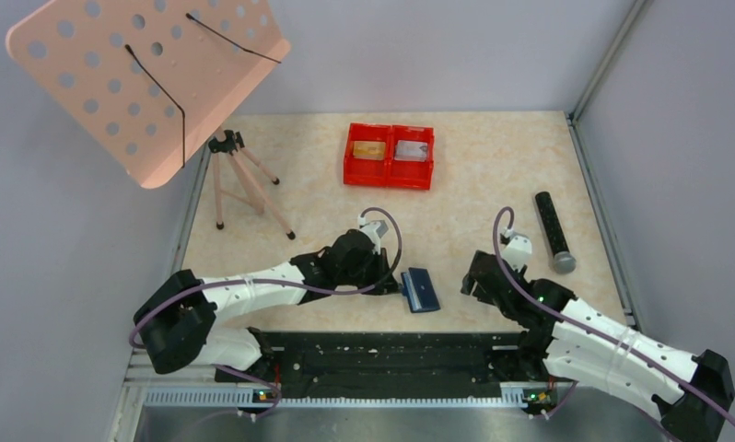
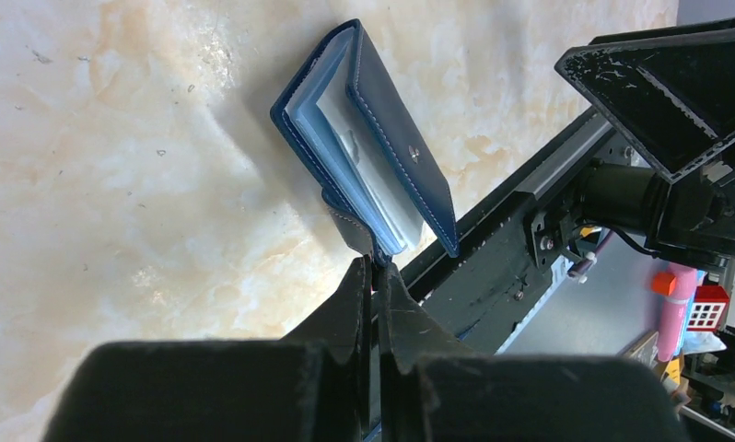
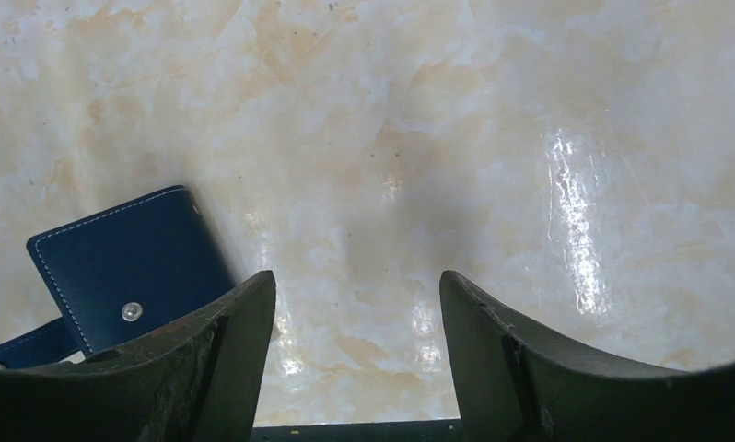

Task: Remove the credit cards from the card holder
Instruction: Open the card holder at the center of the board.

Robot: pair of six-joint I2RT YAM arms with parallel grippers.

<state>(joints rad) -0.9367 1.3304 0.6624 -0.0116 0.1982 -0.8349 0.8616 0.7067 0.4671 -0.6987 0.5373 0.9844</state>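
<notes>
The dark navy card holder (image 1: 422, 290) is held up above the table between the two arms, near the front edge. In the left wrist view the card holder (image 2: 396, 152) stands slightly ajar and shows pale grey-blue inner pockets. My left gripper (image 2: 375, 267) is shut on its small closure tab (image 2: 350, 226). To the right of the holder, my right gripper (image 3: 356, 285) stands open over bare table, with the card holder (image 3: 129, 262) beside its left finger. A gold-tan credit card (image 1: 370, 150) and a silver-grey credit card (image 1: 412, 151) lie in the red tray. I cannot tell whether a card is in the pockets.
The red twin-compartment tray (image 1: 389, 178) sits at the back centre. A black cylinder with a grey end (image 1: 554, 230) lies at the right. A small tripod (image 1: 244, 180) and a pink perforated board (image 1: 143, 83) stand at the back left. A black rail (image 1: 382, 354) runs along the front edge.
</notes>
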